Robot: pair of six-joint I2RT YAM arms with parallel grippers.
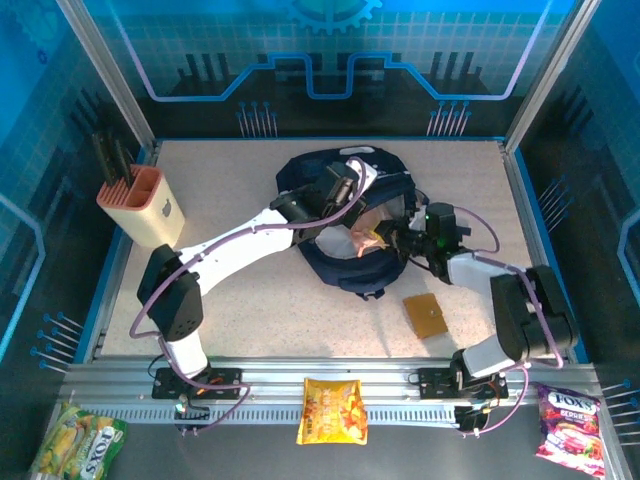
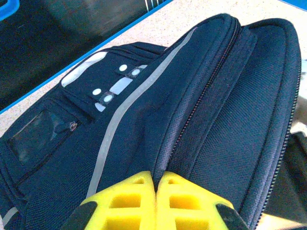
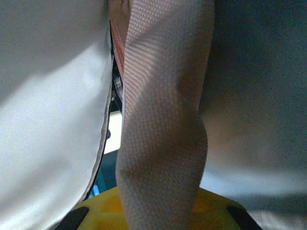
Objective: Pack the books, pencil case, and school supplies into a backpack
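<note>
Top-down view: the speckled table [image 1: 250,300] has the navy backpack [image 1: 338,270] sitting a bit past centre toward 12 o'clock, mouth gaping open. The left gripper [image 2: 156,186] is on its 12 o'clock edge with the yellow fingers squeezed flat together. A backpack seam runs right into the line where they meet, but honestly can't tell if any fabric is actually pinched. The right gripper [image 1: 393,238] is at the bag's 3 o'clock side, nearly closed and clamped on a pale woven strip [image 3: 163,120] that sticks up between its fingers. The peach-and-cream holder [image 1: 145,205] stands out at 9 o'clock by the table edge. A yellow snack bag [image 1: 333,410] lies at 6 o'clock on the front rail. The tan square piece [image 1: 425,315] lies flat at about 5 o'clock from the backpack, near it but not touching.
</note>
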